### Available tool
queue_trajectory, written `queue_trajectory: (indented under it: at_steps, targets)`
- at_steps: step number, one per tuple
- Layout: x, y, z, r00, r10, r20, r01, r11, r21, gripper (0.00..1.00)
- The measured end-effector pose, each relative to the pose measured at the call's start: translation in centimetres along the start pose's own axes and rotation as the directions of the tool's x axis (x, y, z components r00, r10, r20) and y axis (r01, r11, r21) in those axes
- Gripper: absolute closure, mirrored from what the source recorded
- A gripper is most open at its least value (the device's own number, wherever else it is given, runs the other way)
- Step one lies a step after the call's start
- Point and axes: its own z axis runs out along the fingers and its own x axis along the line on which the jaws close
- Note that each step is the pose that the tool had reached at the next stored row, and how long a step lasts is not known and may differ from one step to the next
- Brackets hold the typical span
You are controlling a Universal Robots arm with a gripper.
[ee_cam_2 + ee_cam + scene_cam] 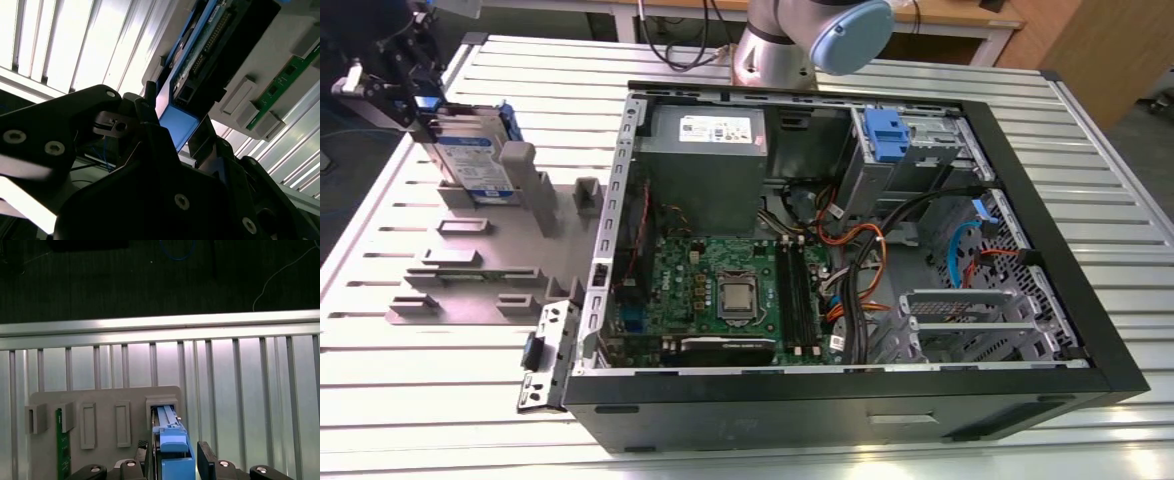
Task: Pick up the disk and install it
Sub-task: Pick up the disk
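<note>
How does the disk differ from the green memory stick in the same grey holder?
The disk is a thick silver block in a blue frame; the memory stick is a thin green board. The disk rises well above the holder; the memory stick sits low in its slot. The gripper is right at the disk, while the memory stick is apart from it. Both stand on edge in slots of that holder.

In the exterior view our arm (774, 55) shows as a silver link with a blue-capped joint (851, 35) at the top edge, and our gripper (420, 95) hangs at the exterior view's far left, pointing straight down; we see it black in the foreground of both wrist views
</note>
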Motion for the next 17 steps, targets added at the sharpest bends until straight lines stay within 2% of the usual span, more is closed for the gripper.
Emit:
queue_trajectory:
  at_steps: [5,17]
  targets:
    - [0.00,0.00,0.01,0.9998,-0.018,-0.0002,0.018,0.9998,-0.0005,0.49]
    - [0.07,-0.02,0.37,0.9998,-0.018,-0.0003,0.018,0.9998,-0.0006,0.49]
